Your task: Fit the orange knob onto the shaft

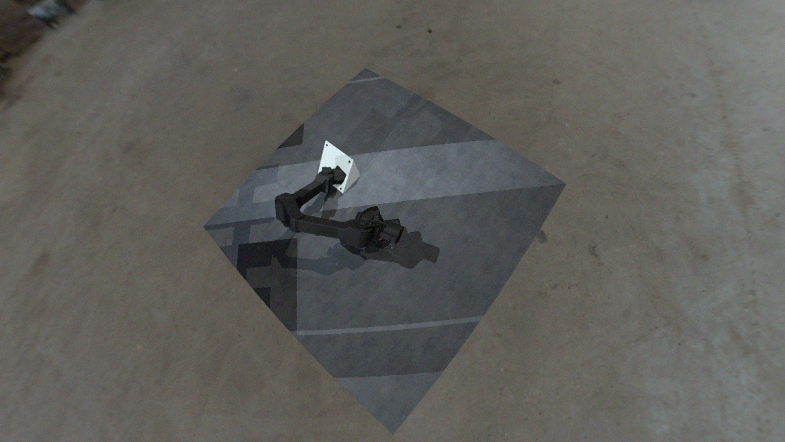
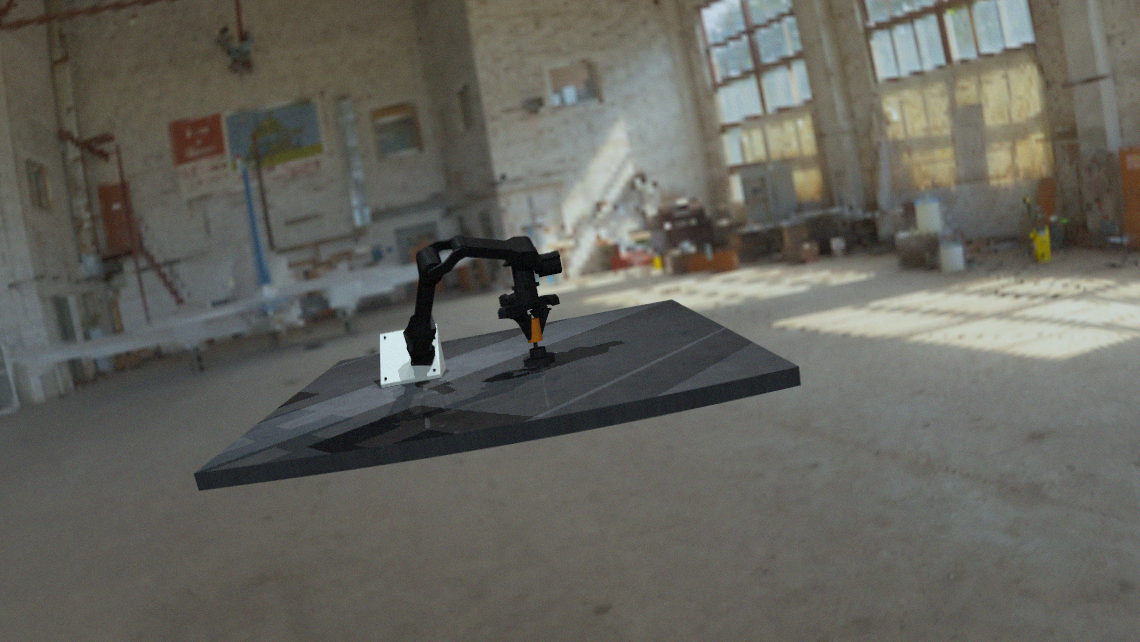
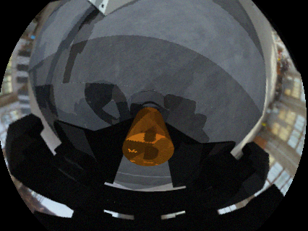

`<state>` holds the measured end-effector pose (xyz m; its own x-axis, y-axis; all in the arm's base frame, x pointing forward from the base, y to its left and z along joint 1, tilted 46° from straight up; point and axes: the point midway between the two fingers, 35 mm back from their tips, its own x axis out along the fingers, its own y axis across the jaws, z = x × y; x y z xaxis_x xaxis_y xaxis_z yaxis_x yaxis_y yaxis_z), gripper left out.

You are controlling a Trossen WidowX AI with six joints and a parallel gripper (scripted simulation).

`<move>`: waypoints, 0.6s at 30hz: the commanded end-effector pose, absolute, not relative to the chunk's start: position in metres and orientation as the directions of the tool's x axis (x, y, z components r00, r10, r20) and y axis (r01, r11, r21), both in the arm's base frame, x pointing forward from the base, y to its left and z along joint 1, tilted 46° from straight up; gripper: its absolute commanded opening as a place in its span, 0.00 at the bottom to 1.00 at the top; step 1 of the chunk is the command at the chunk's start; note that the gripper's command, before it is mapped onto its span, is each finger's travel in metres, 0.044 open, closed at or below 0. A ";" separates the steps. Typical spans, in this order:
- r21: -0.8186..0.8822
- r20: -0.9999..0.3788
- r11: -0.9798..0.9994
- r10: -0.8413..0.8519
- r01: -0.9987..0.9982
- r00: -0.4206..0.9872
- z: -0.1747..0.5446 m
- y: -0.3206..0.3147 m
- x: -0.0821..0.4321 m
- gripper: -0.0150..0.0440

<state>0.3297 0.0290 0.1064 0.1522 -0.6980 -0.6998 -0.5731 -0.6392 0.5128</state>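
The orange knob [image 1: 381, 239] [image 2: 536, 329] [image 3: 148, 138] is upright between the fingers of my gripper [image 2: 535, 334] [image 3: 148, 123], which is shut on it. In the top view only a sliver of the knob shows under the arm. The dark round pedestal [image 2: 539, 359] stands on the table below the knob. A short length of the dark shaft [image 2: 535, 346] shows between the knob's lower end and the pedestal, so the knob is not down against the pedestal. I cannot tell whether the shaft's top is inside the hole. The flat sides are hidden.
The white mounting plate [image 1: 331, 156] [image 2: 393, 360] stands tilted at the arm's base. The arm [image 1: 323, 225] [image 2: 486, 248] reaches over the dark grey table [image 1: 395, 307] [image 2: 678, 342]. Shadows of the arm fall around the pedestal.
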 end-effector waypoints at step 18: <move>0.602 -0.700 -0.693 -0.697 -0.396 0.155 0.105 0.028 0.331 0.25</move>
